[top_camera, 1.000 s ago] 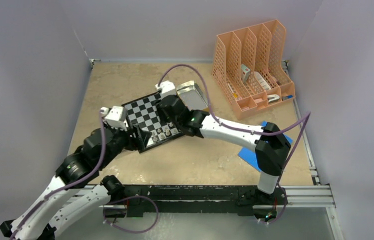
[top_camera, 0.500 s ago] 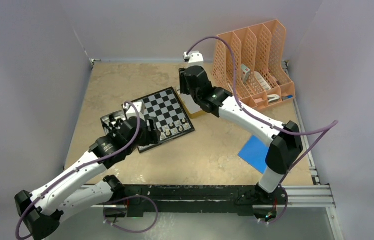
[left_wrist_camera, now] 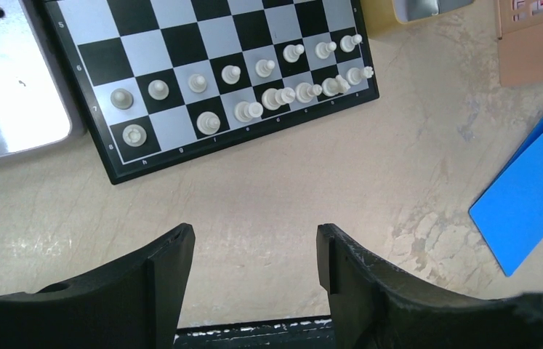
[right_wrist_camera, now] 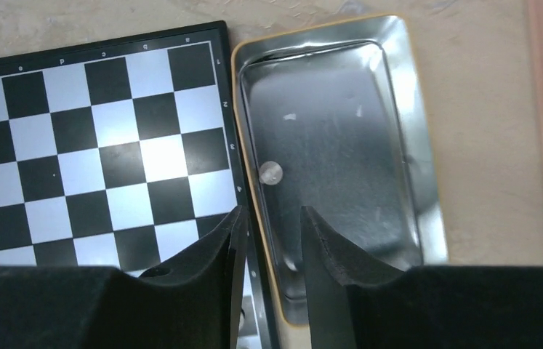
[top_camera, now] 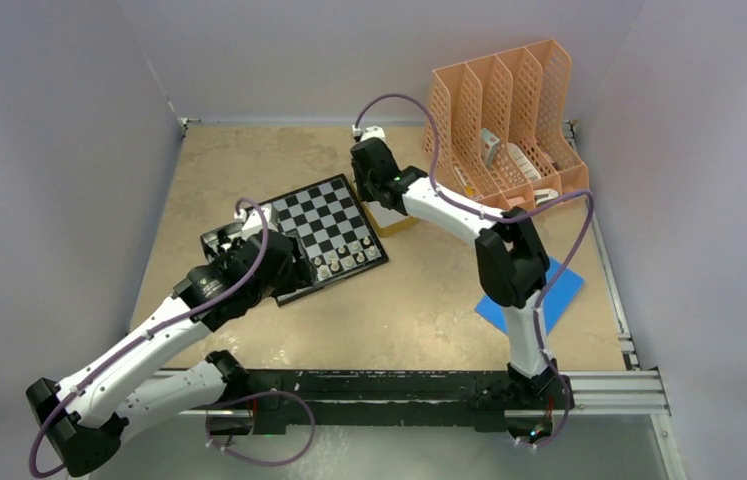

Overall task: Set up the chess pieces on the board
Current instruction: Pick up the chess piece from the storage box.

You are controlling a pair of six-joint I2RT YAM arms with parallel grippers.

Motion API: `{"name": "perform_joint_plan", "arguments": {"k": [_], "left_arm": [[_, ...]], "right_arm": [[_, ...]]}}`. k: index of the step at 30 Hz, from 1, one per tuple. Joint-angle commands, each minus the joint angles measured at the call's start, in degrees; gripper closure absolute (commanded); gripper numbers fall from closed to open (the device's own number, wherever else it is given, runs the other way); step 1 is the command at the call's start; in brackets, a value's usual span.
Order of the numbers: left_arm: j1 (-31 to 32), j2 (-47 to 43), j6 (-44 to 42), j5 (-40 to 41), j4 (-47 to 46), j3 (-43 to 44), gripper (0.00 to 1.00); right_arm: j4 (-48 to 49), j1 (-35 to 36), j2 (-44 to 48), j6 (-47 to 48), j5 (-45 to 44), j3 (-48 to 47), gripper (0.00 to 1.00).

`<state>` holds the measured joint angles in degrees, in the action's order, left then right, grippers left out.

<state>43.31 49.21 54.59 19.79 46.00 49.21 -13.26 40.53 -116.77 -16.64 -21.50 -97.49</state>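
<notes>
Near the middle of the table you have the board [top_camera: 321, 213], angled to the table edges. Pale chess pieces [left_wrist_camera: 275, 94] line two rows along its near side. Your left fingers [left_wrist_camera: 159, 283] hang wide apart over bare table just off that side, holding nothing. Your right fingers [right_wrist_camera: 217, 276], narrowly parted and empty, sit above the metal tray [right_wrist_camera: 341, 131] just beside the board; one small pale piece [right_wrist_camera: 271, 172] lies in it.

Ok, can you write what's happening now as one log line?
left gripper: open, empty, near board | right gripper: open, over tray | tray: one pale piece showing | board: pale pieces in two rows
</notes>
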Motion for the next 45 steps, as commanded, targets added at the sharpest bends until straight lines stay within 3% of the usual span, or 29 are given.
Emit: {"name": "perform_joint_plan", "arguments": {"k": [1,14,29,45], "left_arm": [[0.28,1.46,0.68,3.1,4.44,6.0,0.38],[0.28,9.21,-2.0,4.35,8.32,11.56,0.37],[0.28,8.53,-0.48,4.94,8.91,11.56,0.38],[0.3,6.77,-1.22,5.5,9.56,11.2,0.38]], "right_arm": [[1.67,-1.92,-2.45,-4.12,4.5,-7.18,0.65],[-3.04,-8.43,-11.24,-16.77,8.88,-16.49,0.67],[-4.82,-8.84,-7.87,-38.56,10.3,-9.62,0.66],[-5.39,-8.81,-7.93,-49.93,12.55,-7.37,0.64]]}}
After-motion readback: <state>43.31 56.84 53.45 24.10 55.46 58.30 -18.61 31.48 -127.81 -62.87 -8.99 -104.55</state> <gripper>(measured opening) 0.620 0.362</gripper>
